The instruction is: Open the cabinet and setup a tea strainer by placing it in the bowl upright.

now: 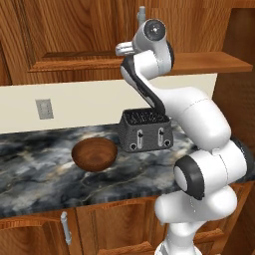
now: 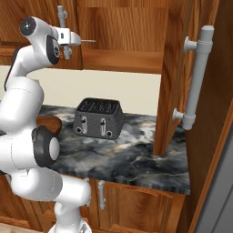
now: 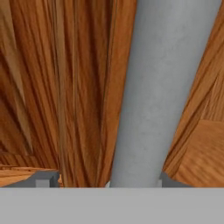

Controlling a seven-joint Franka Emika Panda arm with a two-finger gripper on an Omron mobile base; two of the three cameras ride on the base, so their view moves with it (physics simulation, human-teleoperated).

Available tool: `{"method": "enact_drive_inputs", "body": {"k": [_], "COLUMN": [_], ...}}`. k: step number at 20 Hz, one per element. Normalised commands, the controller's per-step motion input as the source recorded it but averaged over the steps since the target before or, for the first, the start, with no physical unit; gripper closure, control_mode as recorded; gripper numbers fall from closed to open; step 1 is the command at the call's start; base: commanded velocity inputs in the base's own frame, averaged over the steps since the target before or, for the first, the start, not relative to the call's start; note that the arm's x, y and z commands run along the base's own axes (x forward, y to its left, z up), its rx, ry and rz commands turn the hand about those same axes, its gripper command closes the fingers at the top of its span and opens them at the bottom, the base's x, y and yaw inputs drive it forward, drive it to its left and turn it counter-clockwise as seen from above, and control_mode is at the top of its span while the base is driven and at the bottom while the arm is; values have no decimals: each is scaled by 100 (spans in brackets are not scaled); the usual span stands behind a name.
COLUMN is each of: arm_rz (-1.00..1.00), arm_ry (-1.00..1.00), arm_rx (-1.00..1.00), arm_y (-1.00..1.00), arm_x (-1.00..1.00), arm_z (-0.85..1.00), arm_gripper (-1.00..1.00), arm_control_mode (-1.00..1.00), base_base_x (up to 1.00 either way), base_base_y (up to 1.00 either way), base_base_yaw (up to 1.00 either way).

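The gripper (image 3: 104,180) straddles the long grey bar handle (image 3: 162,87) of the cabinet (image 1: 60,30) door that hangs above the toaster (image 1: 146,130) and a little to its left. The fingers (image 3: 43,178) stand partly open: one tip sits against the bar, the other has a gap of wood showing beside it, so nothing is clamped yet

The bar is a smooth, round, rigid metal rod, likely slick, so a squeeze across its middle, square to its length, should hold best. The door is a stiff raised-panel slab of reddish wood with strong vertical grain; it probably swings heavily on its hinges and wants a steady pull along an arc. The neighbouring door (image 2: 173,68), right of the toaster, already stands open

The bowl (image 1: 94,154), shallow turned dark wood, rests just left of the toaster on the marbled dark stone surface (image 1: 40,164)
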Motion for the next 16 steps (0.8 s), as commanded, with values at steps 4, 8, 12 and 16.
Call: {"method": "enact_drive_inputs", "body": {"k": [4,8,12,16], "arm_rz": [0,0,-7,-4], "arm_ry": [0,1,1,-1], "arm_rx": [0,6,5,8], "arm_y": [-37,-72,-79,-51], "arm_x": [35,49,29,2], "arm_z": [-1,0,-1,0], "arm_gripper": [100,100,100,100], "arm_control_mode": [-100,-100,-100,-100], "base_base_x": [0,0,0,0], "base_base_y": [0,0,0,0], "base_base_yaw": [0,0,0,0]}}
